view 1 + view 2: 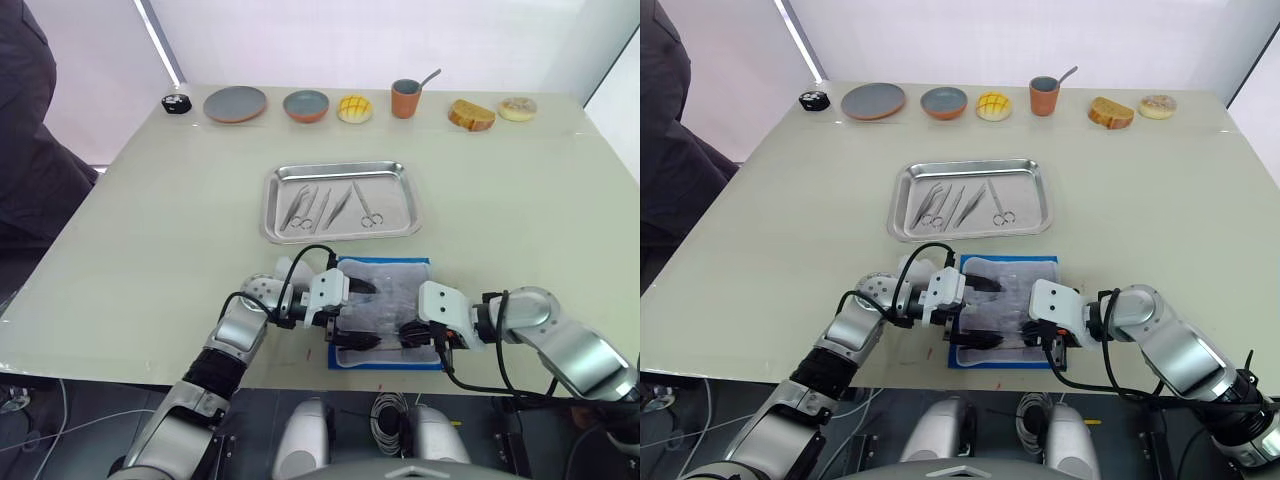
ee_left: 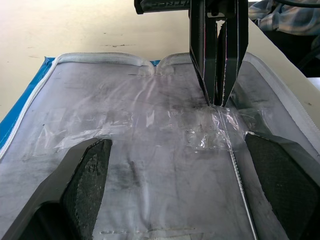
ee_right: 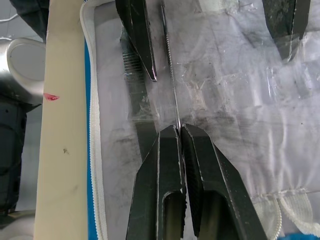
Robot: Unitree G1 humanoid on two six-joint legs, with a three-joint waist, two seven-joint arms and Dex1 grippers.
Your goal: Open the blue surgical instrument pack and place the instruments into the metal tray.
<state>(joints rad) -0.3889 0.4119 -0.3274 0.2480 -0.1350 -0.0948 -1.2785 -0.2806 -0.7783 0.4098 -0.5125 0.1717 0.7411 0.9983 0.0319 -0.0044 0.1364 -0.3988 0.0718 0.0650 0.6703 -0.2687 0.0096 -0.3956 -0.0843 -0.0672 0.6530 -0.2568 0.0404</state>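
Pinching a slim steel instrument — right gripper over crinkled clear plastic

The metal tray is polished, mirror-bright steel, and the instruments in it are bare silver metal. The blue surgical instrument pack shows crinkled, glossy clear plastic with a white woven edge.

Beige table — metal tray, blue surgical instrument pack, plates.
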